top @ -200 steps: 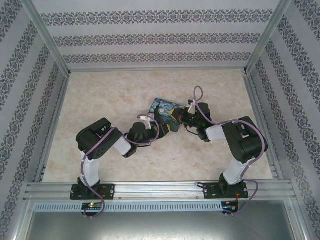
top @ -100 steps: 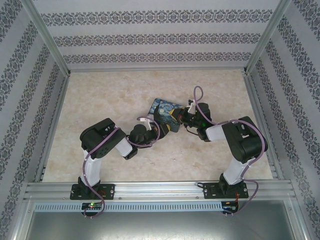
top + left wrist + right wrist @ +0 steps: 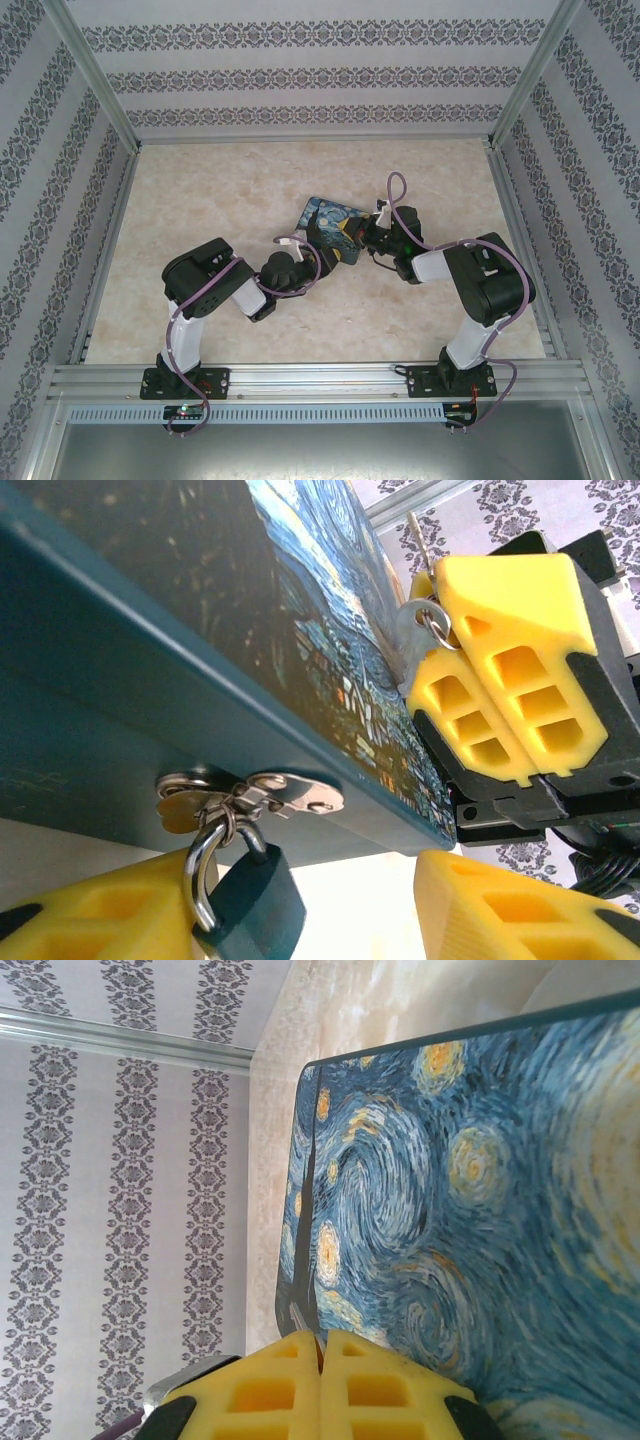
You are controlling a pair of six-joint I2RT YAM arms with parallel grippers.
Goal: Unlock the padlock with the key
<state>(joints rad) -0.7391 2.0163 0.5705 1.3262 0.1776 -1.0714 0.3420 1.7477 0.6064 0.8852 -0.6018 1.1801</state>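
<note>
Padlock (image 3: 250, 905) hangs by its shackle from the box (image 3: 150, 680) hasp (image 3: 290, 792): small, rigid, likely light and free-swinging; grip its body. Left jaws half open astride it, one touching. Right jaws shut, pinching the key (image 3: 412, 645)

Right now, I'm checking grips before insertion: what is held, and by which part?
Right gripper pinches the key by its ringed head; left gripper flanks the padlock, ungripped.

**lockfan:** where's the padlock sitting?

**me:** tiny teal padlock (image 3: 252, 916) dangles by its silvery shackle from the hasp (image 3: 292, 792) on the box (image 3: 150, 630). The key (image 3: 414, 632), thin dull metal, is pinched in my right gripper (image 3: 440, 610), just beside the box's painted side.
</note>
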